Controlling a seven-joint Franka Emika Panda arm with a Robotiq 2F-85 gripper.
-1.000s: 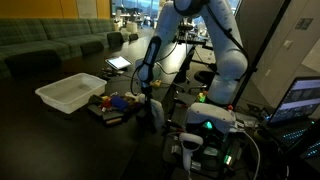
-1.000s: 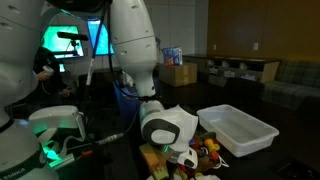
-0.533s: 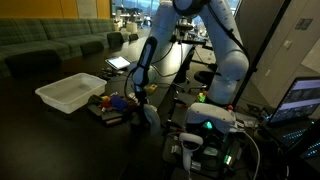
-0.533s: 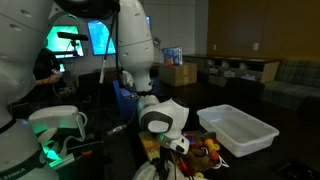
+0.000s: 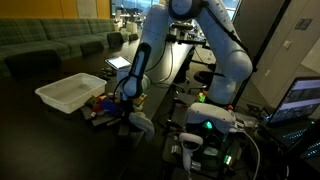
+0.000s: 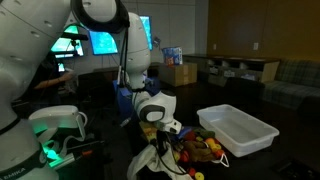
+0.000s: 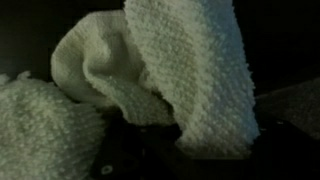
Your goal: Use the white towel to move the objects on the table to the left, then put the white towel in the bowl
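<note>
The white towel [image 7: 190, 70] fills the wrist view in bunched folds, and my own fingers are visible below it. In both exterior views my gripper [image 5: 129, 103] [image 6: 162, 130] is shut on the white towel [image 5: 141, 123] [image 6: 150, 160], which hangs down to the dark table [image 5: 40, 140]. The cloth sits right beside the objects [image 5: 106, 105] [image 6: 200, 148], a cluster of red, yellow, blue and dark toys. Past that cluster stands the bowl [image 5: 68, 92] [image 6: 240, 130], a shallow white tub with nothing visible inside.
A flat device with a bright screen [image 5: 118, 62] lies farther back on the table. The robot's base with a green light [image 5: 208, 125] and cables stand close by. Lit monitors [image 6: 100, 42] crowd that side.
The arm has swung the gripper and the hanging towel sideways toward the toy cluster, and the towel now reaches the tabletop next to it. The jaws stay shut.
</note>
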